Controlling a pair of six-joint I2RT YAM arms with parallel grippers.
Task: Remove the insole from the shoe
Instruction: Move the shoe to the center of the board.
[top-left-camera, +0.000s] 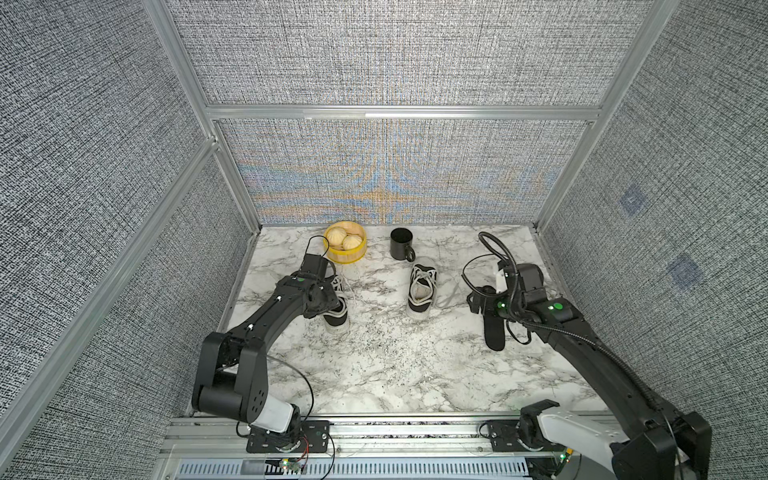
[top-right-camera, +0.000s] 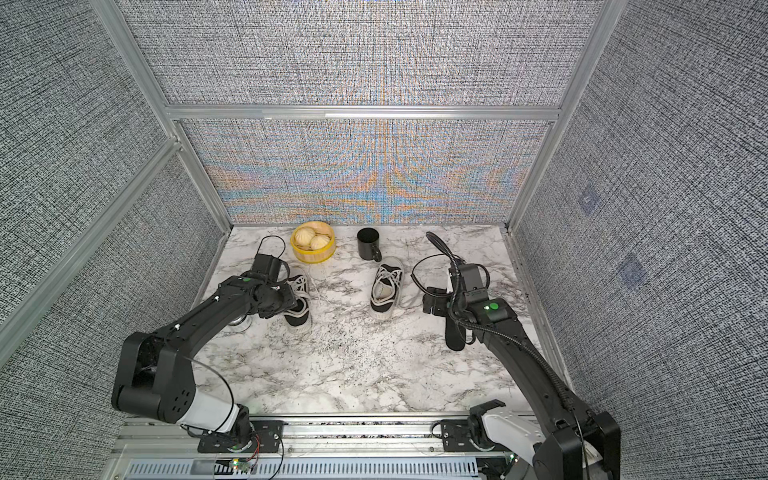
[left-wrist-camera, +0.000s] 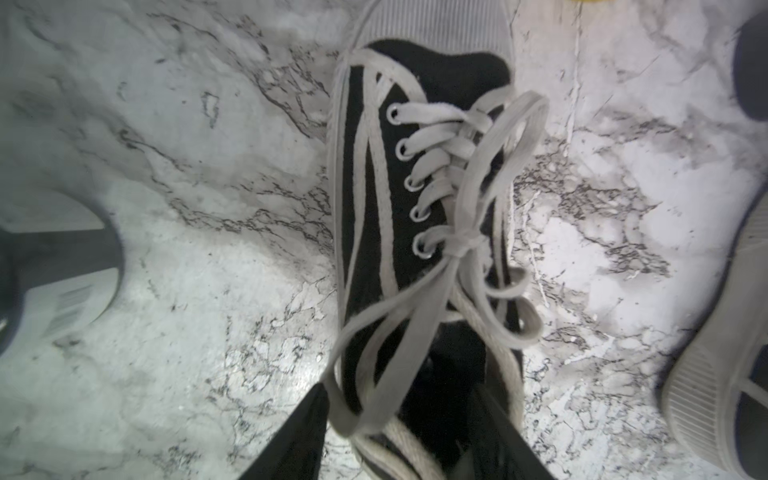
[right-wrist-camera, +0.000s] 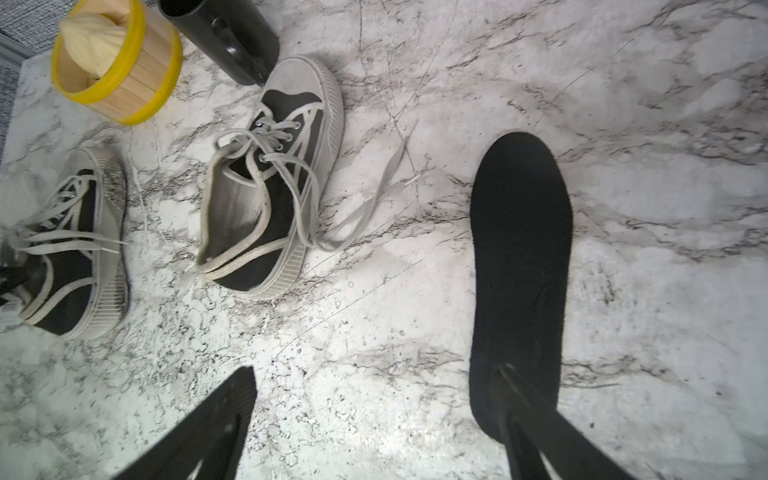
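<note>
Across the white marble-pattern tabletop (top-left-camera: 374, 374) the layout pretty much explains itself. The left gripper (left-wrist-camera: 399, 390) is at roughly 9 o'clock, right over the heel of the left-side black canvas sneaker (left-wrist-camera: 374, 187). One finger is outside the collar and the other is over the opening. It looks lined up to fish inside, but I honestly can't tell if it's pinching anything or just straddling the heel.

The right gripper (right-wrist-camera: 376, 369) is over at about 4 o'clock, jaws spread wide, holding nothing.

The middle black canvas sneaker (top-left-camera: 422, 291), around 1 o'clock from centre, shows a pale bare lining, so I'd guess it's the emptied one. The left-side one looks dark inside, so it's probably still loaded.

The flat black foam insole (right-wrist-camera: 521, 249) lies on the table under the right gripper, toe toward 12, well apart from both shoes. My read is that's the drop-off spot, kept out of the way.

The yellow-rimmed wooden steamer basket (top-left-camera: 345, 243) at 11 and the black mug with a handle (top-left-camera: 401, 244) at 12 are parked at the back, just clutter. A loose white lace (right-wrist-camera: 374, 195) trails off the middle sneaker toward 3.
</note>
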